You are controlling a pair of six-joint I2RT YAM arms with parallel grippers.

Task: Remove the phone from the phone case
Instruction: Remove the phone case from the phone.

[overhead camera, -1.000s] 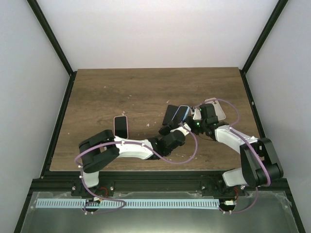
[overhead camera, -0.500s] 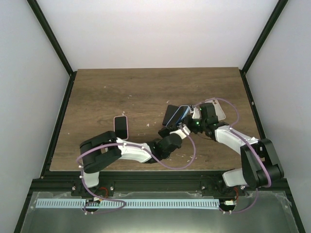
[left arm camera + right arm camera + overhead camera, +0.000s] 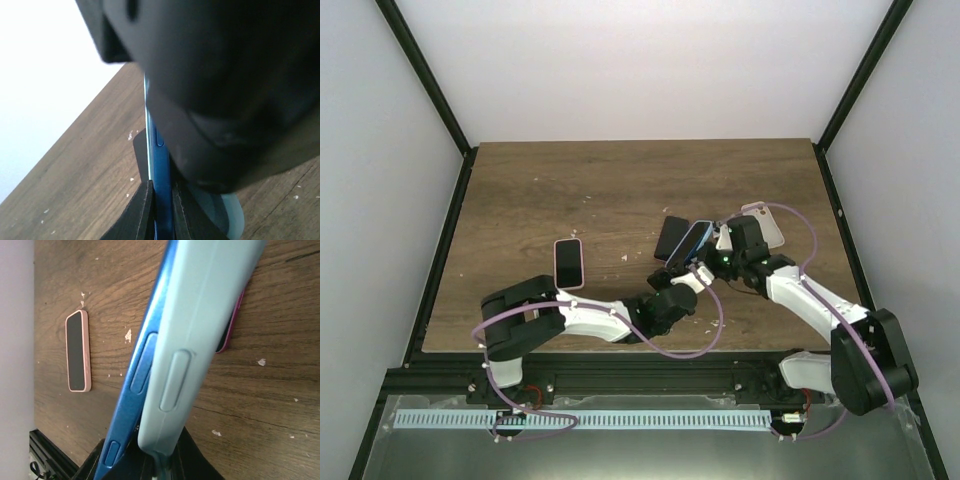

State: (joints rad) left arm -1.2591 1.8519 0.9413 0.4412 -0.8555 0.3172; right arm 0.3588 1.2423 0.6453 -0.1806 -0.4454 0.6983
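**While I grip from two sides, phone (image 3: 142, 372) stands on edge**

As my left gripper (image 3: 162, 212) is closed tight, its black fingers (image 3: 141, 215) pinch the thin, glossy blue edge of the phone. My right gripper (image 3: 152, 465) is fully closed too, on the lower end of the phone case (image 3: 200, 315): matte, pale blue, with raised oblong button covers. Phone and case lie side against side, held between both grippers above the brown wood-grain table (image 3: 570, 190).
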